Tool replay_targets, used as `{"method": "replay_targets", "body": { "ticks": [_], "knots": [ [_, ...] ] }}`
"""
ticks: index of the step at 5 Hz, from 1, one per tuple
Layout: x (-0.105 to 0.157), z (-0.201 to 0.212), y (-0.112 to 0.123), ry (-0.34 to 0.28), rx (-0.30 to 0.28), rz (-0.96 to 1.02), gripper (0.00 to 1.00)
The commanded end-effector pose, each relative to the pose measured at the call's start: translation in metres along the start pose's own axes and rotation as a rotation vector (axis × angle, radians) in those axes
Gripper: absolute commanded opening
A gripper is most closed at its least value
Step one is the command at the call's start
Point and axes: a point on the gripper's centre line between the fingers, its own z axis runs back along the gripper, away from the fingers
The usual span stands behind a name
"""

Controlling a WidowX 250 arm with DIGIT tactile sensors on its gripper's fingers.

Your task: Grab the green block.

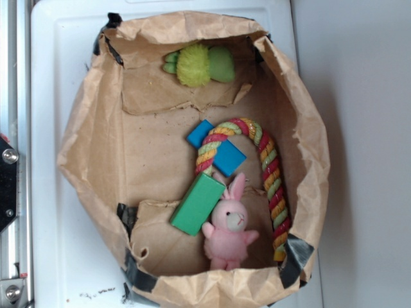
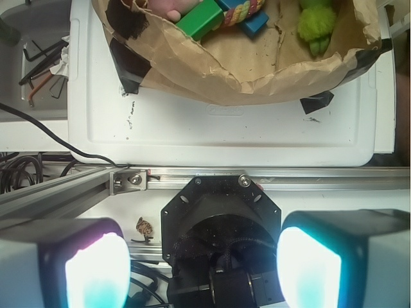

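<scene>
The green block [image 1: 198, 204] lies on the floor of a brown paper bag [image 1: 96, 154], slanted, its lower right end against a pink bunny [image 1: 229, 226]. In the wrist view the green block [image 2: 200, 18] shows at the top edge inside the bag. My gripper [image 2: 202, 269] is open, its two glowing fingers far apart at the bottom of the wrist view. It hangs over the robot's black base, well outside the bag and far from the block. The gripper does not show in the exterior view.
A striped rope toy [image 1: 270, 173] arches beside the bunny, with one blue block under it. A fuzzy lime plush [image 1: 198, 65] lies at the bag's far end. The bag stands on a white lid [image 2: 225, 128]; a metal rail [image 2: 257, 179] and cables [image 2: 38, 167] lie nearby.
</scene>
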Motion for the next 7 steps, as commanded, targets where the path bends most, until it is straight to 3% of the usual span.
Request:
{"method": "replay_targets", "body": {
  "ticks": [1,2,3,4,5,6,7],
  "knots": [
    [0.000,0.000,0.000,0.000,0.000,0.000,1.00],
    [0.049,-0.010,-0.009,-0.033,-0.056,0.083,1.00],
    [0.082,-0.023,-0.008,-0.067,-0.028,0.169,1.00],
    [0.109,-0.036,0.008,-0.170,-0.043,0.376,1.00],
    [0.125,-0.051,0.029,-0.264,-0.090,0.566,1.00],
    [0.139,-0.067,0.042,-0.314,-0.099,0.697,1.00],
    [0.153,-0.079,0.048,-0.314,-0.067,0.734,1.00]
  ]
}}
